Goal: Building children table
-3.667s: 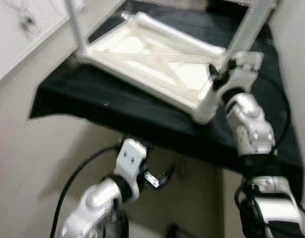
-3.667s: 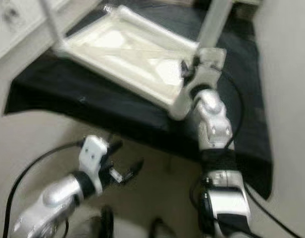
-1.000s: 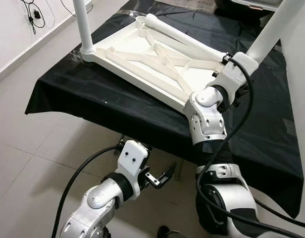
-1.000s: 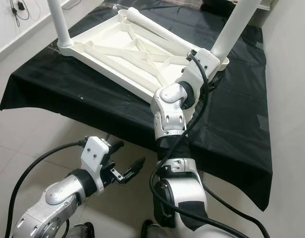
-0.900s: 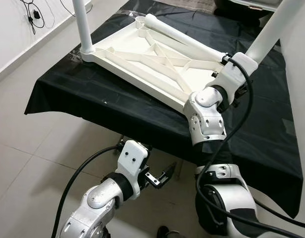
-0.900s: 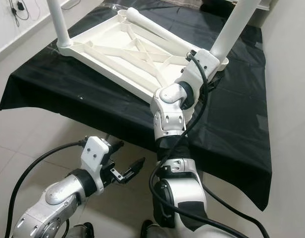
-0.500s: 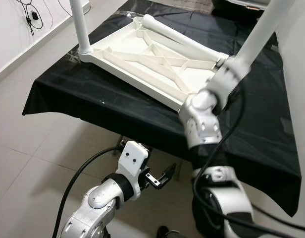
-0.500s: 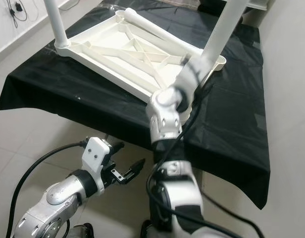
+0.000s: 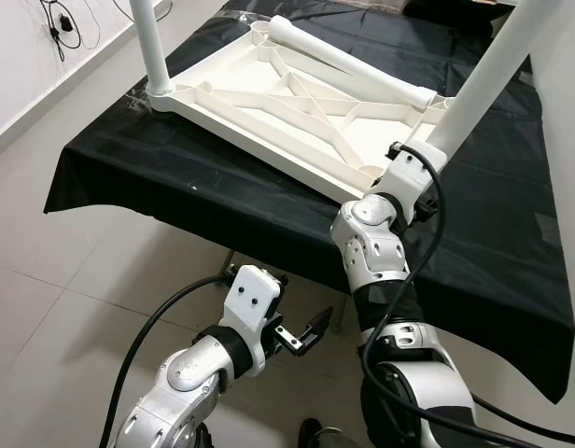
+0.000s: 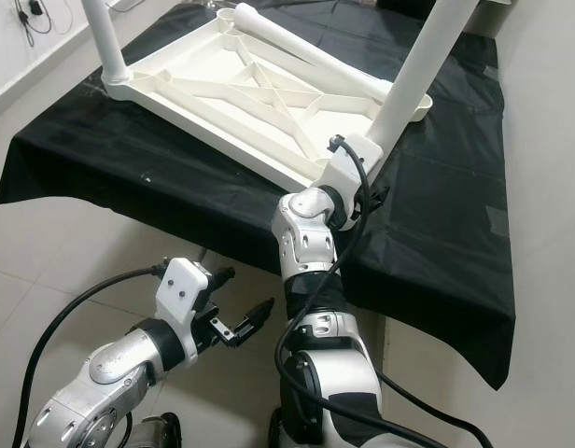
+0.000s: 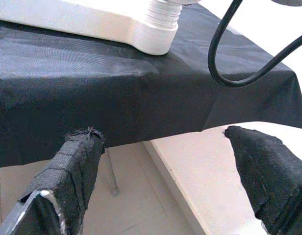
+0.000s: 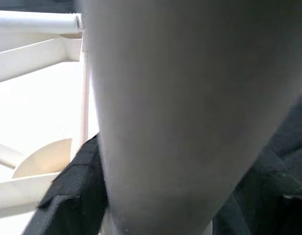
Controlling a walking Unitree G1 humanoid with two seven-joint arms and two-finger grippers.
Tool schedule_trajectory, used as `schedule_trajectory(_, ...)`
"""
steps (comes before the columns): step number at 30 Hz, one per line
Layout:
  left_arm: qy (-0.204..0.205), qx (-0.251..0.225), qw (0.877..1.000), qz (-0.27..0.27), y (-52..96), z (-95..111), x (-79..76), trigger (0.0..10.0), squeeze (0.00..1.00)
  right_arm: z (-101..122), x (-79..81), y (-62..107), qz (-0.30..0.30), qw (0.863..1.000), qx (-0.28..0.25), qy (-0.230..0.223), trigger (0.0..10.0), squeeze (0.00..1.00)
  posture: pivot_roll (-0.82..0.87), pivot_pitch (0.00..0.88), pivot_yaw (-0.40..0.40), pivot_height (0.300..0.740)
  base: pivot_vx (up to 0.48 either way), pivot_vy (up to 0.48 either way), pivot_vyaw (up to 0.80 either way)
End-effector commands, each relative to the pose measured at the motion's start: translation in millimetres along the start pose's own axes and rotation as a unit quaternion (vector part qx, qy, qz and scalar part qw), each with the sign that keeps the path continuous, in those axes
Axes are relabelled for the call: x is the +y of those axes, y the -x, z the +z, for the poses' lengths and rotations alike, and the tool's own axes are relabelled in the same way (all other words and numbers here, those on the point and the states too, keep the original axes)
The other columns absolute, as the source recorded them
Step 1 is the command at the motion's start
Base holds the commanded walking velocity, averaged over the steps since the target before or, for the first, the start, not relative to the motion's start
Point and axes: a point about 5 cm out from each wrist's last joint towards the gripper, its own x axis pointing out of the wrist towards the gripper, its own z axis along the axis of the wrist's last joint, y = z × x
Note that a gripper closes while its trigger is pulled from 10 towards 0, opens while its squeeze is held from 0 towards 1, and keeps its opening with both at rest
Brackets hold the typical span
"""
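Wall cable (image 9: 56, 21): dark, hanging against the white wall at far left.
Floor (image 9: 45, 308): pale tiles, below and in front of the worktop.
Left pincer (image 9: 301, 338): in front of the worktop's near edge and just above its level; fingers (image 11: 75, 169) spread apart, released, nothing between them.
Worktop (image 9: 175, 187): covered by a black cloth that hangs over the near edge.
Table top (image 9: 278, 103): white plastic, lying upside down on the black cloth, ribbed underside facing up.
Left leg (image 9: 149, 47): white tube, standing upright in the table top's corner nearest the wall.
Loose leg (image 9: 348, 63): white tube, lying flat along the far rim of the table top.
Right leg (image 9: 483, 89): white tube, rising tilted from the near right corner socket of the table top.
Right pincer (image 10: 362, 201): at the base of the right leg, just above the socket; black fingers (image 12: 75, 196) on either side of the tube, clenched on it.
Right arm (image 9: 371, 247): silver, rising from below the worktop edge, black cable looped beside it.
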Motion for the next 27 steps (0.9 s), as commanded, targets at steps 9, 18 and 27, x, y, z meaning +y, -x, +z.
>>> schedule_trajectory(9,0.002,0.008,1.000,0.000,-0.3,-5.6,-0.8,10.0,0.00,-0.4,0.2,1.4,0.013,1.000,0.007,-0.019,10.0,0.99,0.08,0.244,-0.068,0.740,0.000,0.000,0.00)
schedule_trajectory(18,0.003,0.009,1.000,0.002,-2.7,-7.5,0.4,10.0,0.00,-3.8,-1.5,7.8,0.043,0.999,0.011,-0.023,10.0,0.00,0.08,0.237,-0.068,0.740,0.000,0.000,0.00)
schedule_trajectory(27,0.001,0.010,1.000,0.007,-7.8,-11.1,5.9,10.0,0.00,-10.3,-4.9,14.5,0.084,0.996,0.027,-0.032,10.0,0.00,0.08,0.215,-0.063,0.740,0.000,0.000,0.00)
